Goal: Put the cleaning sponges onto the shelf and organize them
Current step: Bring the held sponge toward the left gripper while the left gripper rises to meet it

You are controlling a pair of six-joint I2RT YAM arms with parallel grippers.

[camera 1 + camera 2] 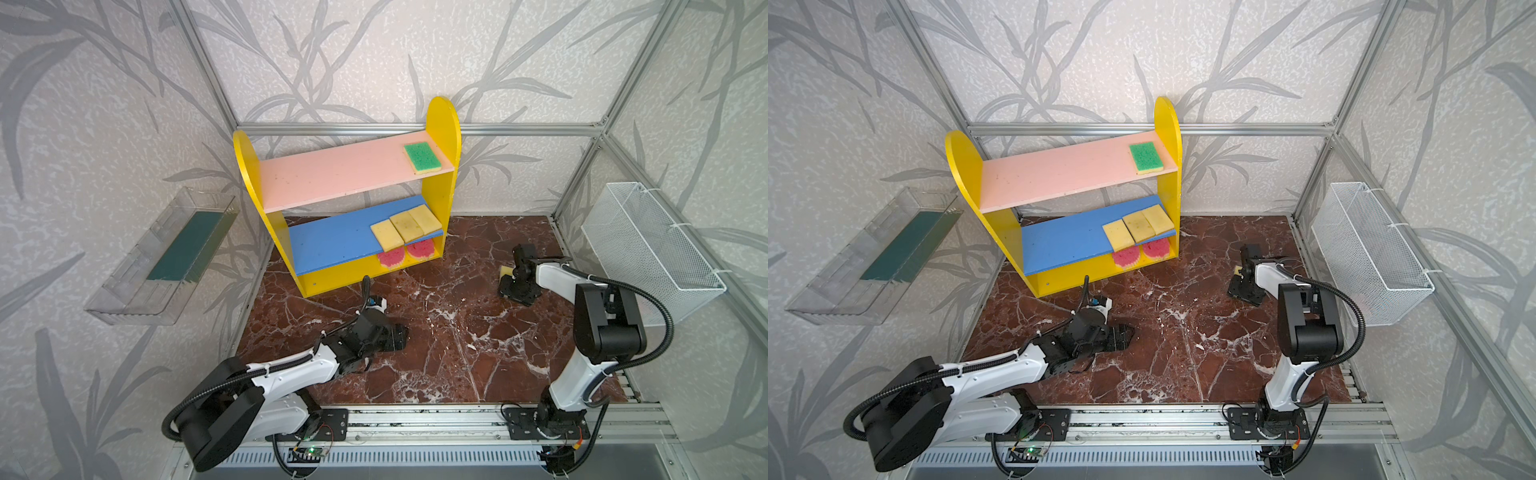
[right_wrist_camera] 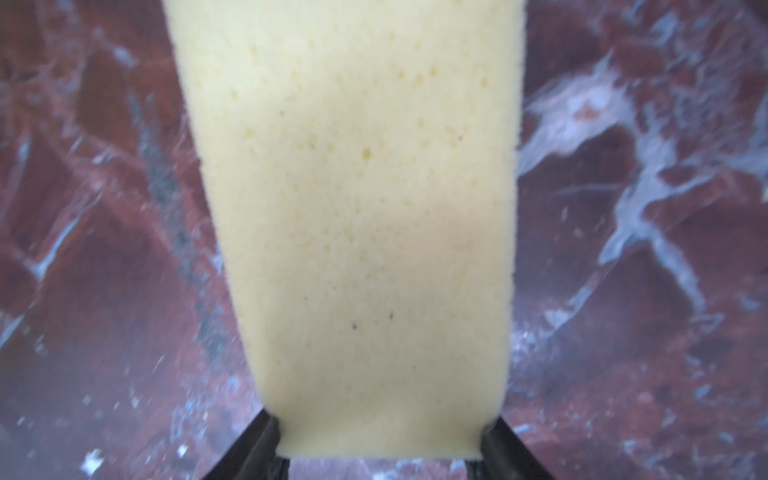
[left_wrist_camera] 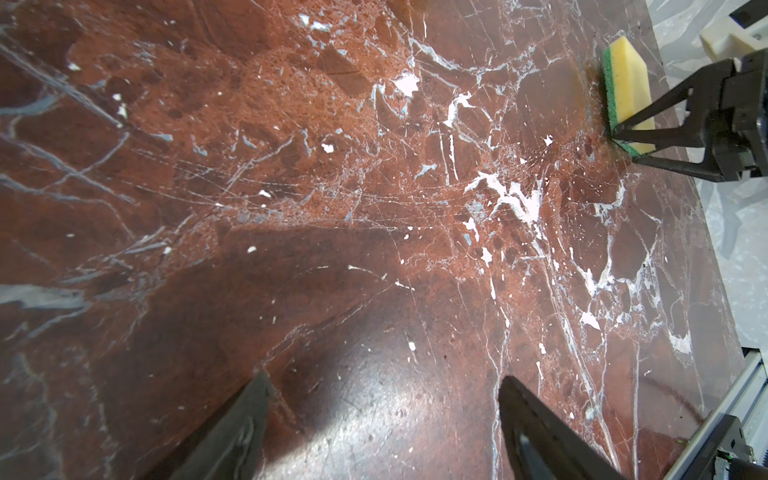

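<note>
The shelf [image 1: 444, 124] [image 1: 1167, 120] stands at the back of the marble floor. A green-faced sponge [image 1: 422, 157] lies on its pink top board. Three pale yellow sponges [image 1: 405, 226] lie in a row on the blue board. Two round pink sponges [image 1: 390, 257] sit on the yellow base. My right gripper [image 1: 509, 279] [image 2: 382, 428] points down at the floor right of the shelf, both fingers pressed into the end of a yellow sponge with a green underside [image 3: 627, 79] [image 2: 365, 208] that rests on the marble. My left gripper [image 1: 401, 334] [image 3: 383, 377] hovers low over bare marble, open and empty.
A clear plastic tray [image 1: 124, 286] hangs on the left wall and a white wire basket [image 1: 652, 249] on the right wall. An aluminium rail [image 1: 415, 419] carrying both arm bases runs along the front edge of the floor.
</note>
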